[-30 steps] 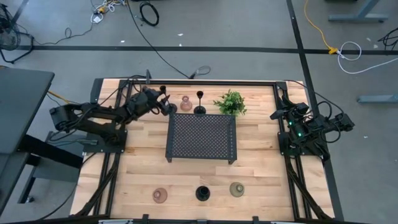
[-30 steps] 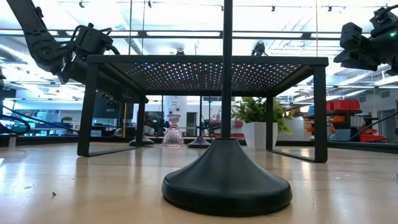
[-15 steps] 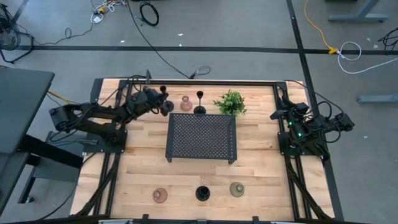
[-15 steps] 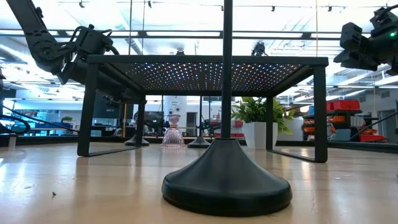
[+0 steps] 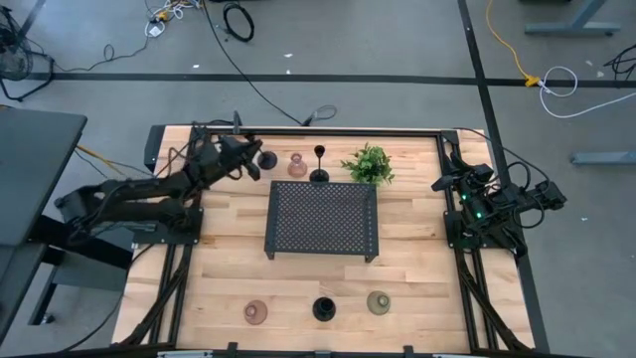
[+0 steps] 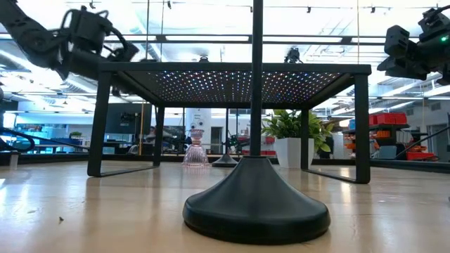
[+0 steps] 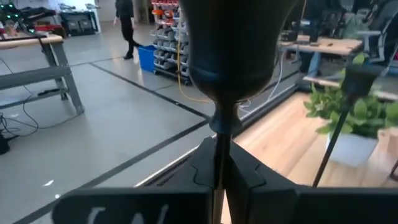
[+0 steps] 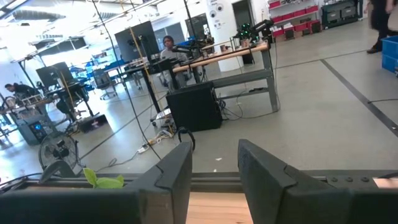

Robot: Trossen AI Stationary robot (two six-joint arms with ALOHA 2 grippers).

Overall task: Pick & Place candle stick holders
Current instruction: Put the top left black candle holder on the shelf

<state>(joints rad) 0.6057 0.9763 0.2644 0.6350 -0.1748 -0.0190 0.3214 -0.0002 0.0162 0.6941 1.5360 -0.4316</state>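
A slim black candle stick holder point(image 5: 266, 159) hangs at the table's far left with my left gripper point(image 5: 253, 160) shut on it; its cup point(image 7: 230, 50) fills the left wrist view. A pinkish holder point(image 5: 297, 165) and a second black stemmed holder point(image 5: 319, 175) stand on their bases to its right. Along the near edge stand a pinkish holder point(image 5: 255, 312), a black one point(image 5: 324, 309) and an olive one point(image 5: 378, 302). My right gripper point(image 8: 214, 168) waits open at the table's right edge, with nothing between its fingers. My left gripper pinches the holder's thin stem point(image 7: 219, 146) just below the cup, between its two fingers point(image 7: 245, 174). The fingers come level from the table's left side and lie across the stem. The holder stands about upright in the hold, its base clear of the table.
A black perforated tray point(image 5: 322, 219) on legs stands in the table's middle. A small green plant point(image 5: 369, 164) in a white pot sits at the far edge, right of the holders. Bare wood lies left and right of the tray.
My left gripper has risen and drawn back a little toward the table's left edge, taking the black holder with it. The holder's base, which stood on the table behind the tray's leg in the low view, is now lifted out of sight there.
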